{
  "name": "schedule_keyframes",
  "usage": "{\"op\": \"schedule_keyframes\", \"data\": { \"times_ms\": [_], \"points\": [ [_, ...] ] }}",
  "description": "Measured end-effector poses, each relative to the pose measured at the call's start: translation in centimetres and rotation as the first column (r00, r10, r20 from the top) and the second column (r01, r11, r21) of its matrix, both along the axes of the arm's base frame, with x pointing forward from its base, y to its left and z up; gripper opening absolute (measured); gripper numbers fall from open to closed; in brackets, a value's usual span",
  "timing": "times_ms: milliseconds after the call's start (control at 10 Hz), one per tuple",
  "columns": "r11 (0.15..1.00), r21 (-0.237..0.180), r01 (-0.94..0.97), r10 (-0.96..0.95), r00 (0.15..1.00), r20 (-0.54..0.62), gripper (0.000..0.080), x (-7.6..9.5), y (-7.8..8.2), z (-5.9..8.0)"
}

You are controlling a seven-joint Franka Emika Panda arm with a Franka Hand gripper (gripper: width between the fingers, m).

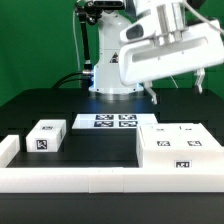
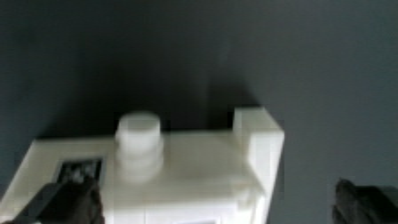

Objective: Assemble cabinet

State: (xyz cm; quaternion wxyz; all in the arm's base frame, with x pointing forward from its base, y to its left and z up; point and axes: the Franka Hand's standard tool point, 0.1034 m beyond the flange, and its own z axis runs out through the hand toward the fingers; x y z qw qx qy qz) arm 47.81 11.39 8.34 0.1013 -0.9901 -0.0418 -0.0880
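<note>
The cabinet (image 1: 180, 146) is a large white box with square tags, lying on the black table at the exterior view's right. A smaller white tagged block (image 1: 45, 137) sits at the exterior view's left. My gripper (image 1: 175, 88) hangs in the air above the cabinet, open and empty. In the wrist view the cabinet (image 2: 196, 160) shows blurred below my gripper (image 2: 214, 205), with a round white peg (image 2: 139, 135) standing on it. The two dark fingertips (image 2: 63, 200) are wide apart, and the white body fills the space from one towards the middle.
The marker board (image 1: 108, 122) lies flat behind the middle of the table. A long low white rail (image 1: 80, 178) runs along the front and turns up at the exterior view's left. The arm's base (image 1: 112, 70) stands at the back.
</note>
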Motion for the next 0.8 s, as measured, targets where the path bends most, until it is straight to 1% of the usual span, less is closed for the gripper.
{"op": "schedule_keyframes", "data": {
  "times_ms": [100,200,300,700,800],
  "points": [
    [1.000,-0.010,0.009,-0.009,1.000,0.007,0.0649,-0.39,-0.29,-0.30],
    [1.000,-0.022,0.000,0.001,1.000,0.024,0.0649,-0.50,0.09,-0.41],
    [0.999,-0.032,-0.008,0.009,0.999,0.039,0.0649,-0.44,0.15,-0.52],
    [0.999,-0.033,-0.011,0.012,0.999,0.037,0.0649,-0.50,0.10,-0.65],
    [0.999,-0.038,-0.028,0.029,0.999,0.036,0.0649,-0.53,-0.26,-0.93]
  ]
}}
